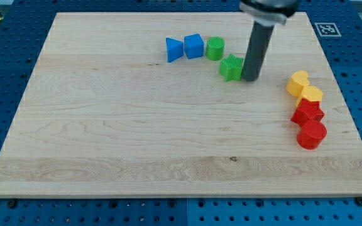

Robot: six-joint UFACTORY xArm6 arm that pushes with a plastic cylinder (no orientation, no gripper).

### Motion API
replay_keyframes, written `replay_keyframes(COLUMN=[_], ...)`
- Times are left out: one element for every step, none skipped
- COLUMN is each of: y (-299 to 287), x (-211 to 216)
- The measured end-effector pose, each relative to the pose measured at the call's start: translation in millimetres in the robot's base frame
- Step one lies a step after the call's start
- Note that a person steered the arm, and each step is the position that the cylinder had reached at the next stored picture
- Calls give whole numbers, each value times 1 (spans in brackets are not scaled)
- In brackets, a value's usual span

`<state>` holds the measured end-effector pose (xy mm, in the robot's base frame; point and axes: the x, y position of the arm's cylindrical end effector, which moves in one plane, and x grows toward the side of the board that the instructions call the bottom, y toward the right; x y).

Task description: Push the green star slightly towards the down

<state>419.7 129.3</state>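
The tabletop (105, 138) is a pale wooden board that fills most of the view, resting on a blue perforated surface (5, 213). A black-and-white marker tag (327, 29) sits at the board's top right corner.

My end effector is a straight dark rod with nothing to open or close; it comes down from the view's top, and my tip (251, 78) rests on the board just at the right side of the green star (231, 68), touching it or very nearly so.

The green star is a small, bright green, ridged block with short points, lying flat in the upper middle of the board, right of centre. Just up and left of it stands a green cylinder (215, 48), close but apart. Further left are a blue cube (193, 46) and a blue triangle (173, 49), side by side.

Near the right edge, well apart from the star, four blocks run in a touching column: a yellow heart (297, 83), a yellow hexagon-like block (310, 95), a red star (307, 113), and a red cylinder (312, 134) lowest.
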Motion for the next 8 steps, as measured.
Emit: replay_keyframes(y=[13, 18, 2, -31, -35, -35, -35, -41], x=[-10, -54, -79, -55, 11, 54, 41, 12])
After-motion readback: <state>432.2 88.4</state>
